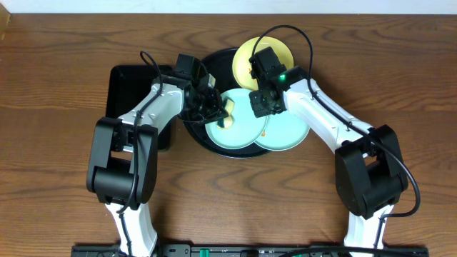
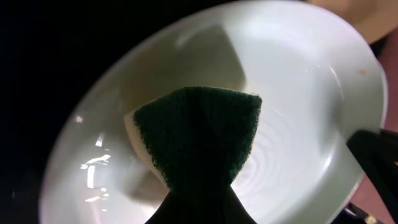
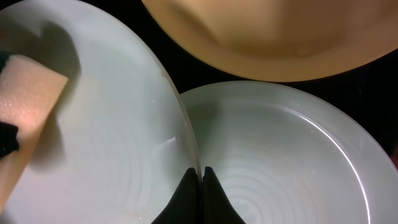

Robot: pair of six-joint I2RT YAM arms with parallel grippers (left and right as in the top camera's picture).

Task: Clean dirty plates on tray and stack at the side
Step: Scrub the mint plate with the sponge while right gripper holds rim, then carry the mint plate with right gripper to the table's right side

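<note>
The round black tray [image 1: 216, 63] holds a pale yellow plate [image 1: 263, 57] at the back and two overlapping mint-green plates, the left one [image 1: 235, 132] lying over the right one [image 1: 289, 132]. My left gripper [image 1: 213, 108] is shut on a yellow sponge with a dark green pad [image 2: 199, 134] and presses it on the left mint plate [image 2: 298, 93]. My right gripper [image 3: 201, 171] is shut on that plate's right rim [image 3: 112, 155], above the other mint plate [image 3: 280, 162]. The yellow plate [image 3: 267, 37] lies beyond. The sponge [image 3: 25, 106] shows at the left.
A smaller rectangular black tray [image 1: 128, 89] lies on the wooden table [image 1: 64, 86], left of the round tray and partly under my left arm. A small orange speck [image 2: 362, 71] sits on the mint plate's rim.
</note>
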